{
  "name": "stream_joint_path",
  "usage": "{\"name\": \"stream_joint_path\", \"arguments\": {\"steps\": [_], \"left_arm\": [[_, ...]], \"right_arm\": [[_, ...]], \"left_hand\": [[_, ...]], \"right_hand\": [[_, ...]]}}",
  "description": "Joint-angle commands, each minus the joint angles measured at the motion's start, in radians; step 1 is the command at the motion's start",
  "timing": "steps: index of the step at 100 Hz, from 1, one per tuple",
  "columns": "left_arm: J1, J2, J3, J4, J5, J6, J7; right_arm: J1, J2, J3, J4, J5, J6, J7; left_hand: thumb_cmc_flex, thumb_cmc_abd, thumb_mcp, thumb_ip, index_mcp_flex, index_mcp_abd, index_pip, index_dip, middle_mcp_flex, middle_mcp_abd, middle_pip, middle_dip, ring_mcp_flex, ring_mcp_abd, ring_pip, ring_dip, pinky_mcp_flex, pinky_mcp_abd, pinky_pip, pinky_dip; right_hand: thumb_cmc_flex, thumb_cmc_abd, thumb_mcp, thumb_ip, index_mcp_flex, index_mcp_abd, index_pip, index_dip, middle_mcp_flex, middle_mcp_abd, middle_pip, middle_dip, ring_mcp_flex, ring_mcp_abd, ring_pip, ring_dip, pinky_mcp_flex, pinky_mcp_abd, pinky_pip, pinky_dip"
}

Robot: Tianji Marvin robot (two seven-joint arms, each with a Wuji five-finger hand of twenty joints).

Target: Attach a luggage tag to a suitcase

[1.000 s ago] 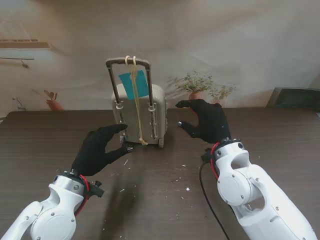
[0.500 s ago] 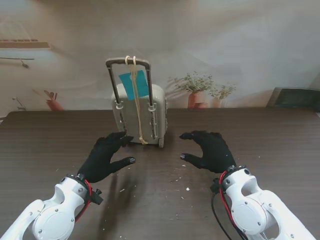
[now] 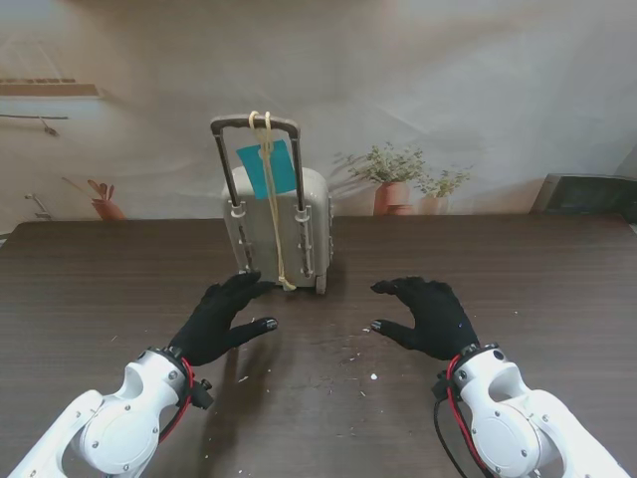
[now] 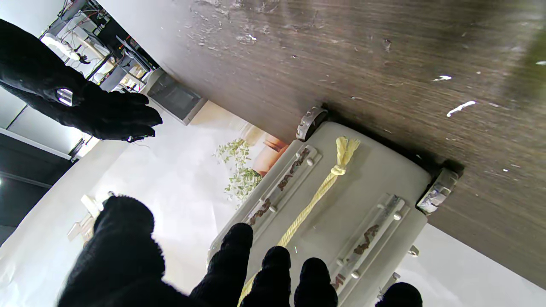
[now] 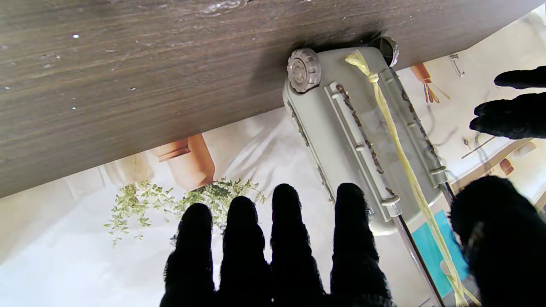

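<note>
The small grey suitcase (image 3: 279, 234) stands upright on the dark wood-grain bench (image 3: 100, 289), its wheels on the surface and its telescopic handle (image 3: 255, 124) extended. It sits just beyond the fingertips of both hands, slightly closer to the left hand's fingers than to the right's. A teal luggage tag (image 3: 269, 167) hangs against the handle bars, and a yellow cord (image 3: 271, 214) is looped over the top bar and runs down the back of the case to a knotted, frayed end near the wheels.

The left hand (image 3: 221, 319) hovers turned on its side over the bench, its black-gloved fingers (image 3: 249, 287) spread apart and holding nothing; the tips reach close to the base of the suitcase without touching it. The right hand (image 3: 430, 317) hovers likewise, to the right of the case and well apart from it, fingers (image 3: 393, 287) spread and empty.

In the left wrist view the suitcase (image 4: 341, 204) fills the space just ahead of the fingers (image 4: 230, 256), with the cord's knot (image 4: 339, 170) plainly visible. In the right wrist view four fingers (image 5: 286, 238) stand parallel and slightly parted, thumb off to the side, with the case (image 5: 354, 128) and tag (image 5: 435, 251) ahead of them.

Pale specks and crumbs (image 3: 358, 373) are scattered on the bench between and behind the two hands.
</note>
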Motion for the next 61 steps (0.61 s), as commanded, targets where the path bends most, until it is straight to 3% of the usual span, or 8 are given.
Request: {"name": "stream_joint_path", "arguments": {"steps": [1, 61], "left_arm": [[-0.003, 0.002, 0.003, -0.004, 0.006, 0.006, -0.020], [-0.003, 0.005, 0.012, -0.011, 0.008, 0.015, -0.032]], "right_arm": [[-0.005, 0.003, -0.001, -0.004, -0.004, 0.000, 0.001], [0.002, -0.001, -0.005, 0.002, 0.015, -0.006, -0.011]], "left_hand": [[-0.031, 0.040, -0.024, 0.004, -0.016, -0.108, -0.005, -0.023, -0.021, -0.029, -0.008, -0.024, -0.033, -0.028, -0.005, -0.012, -0.006, -0.037, -0.020, -0.025], [-0.025, 0.039, -0.024, 0.005, -0.008, -0.103, 0.001, -0.022, -0.009, -0.024, -0.006, -0.022, -0.035, -0.023, 0.003, 0.020, -0.007, -0.030, -0.012, -0.027]], "right_hand": [[-0.026, 0.015, -0.022, 0.035, -0.030, 0.013, 0.005, -0.022, -0.031, -0.016, -0.005, -0.007, -0.023, -0.002, -0.018, -0.017, -0.008, -0.032, -0.022, -0.014], [-0.020, 0.005, -0.006, 0.035, -0.022, 0.023, 0.017, -0.025, -0.026, -0.013, 0.014, 0.001, -0.004, 0.008, -0.012, -0.008, 0.002, -0.027, -0.026, -0.005]]}}
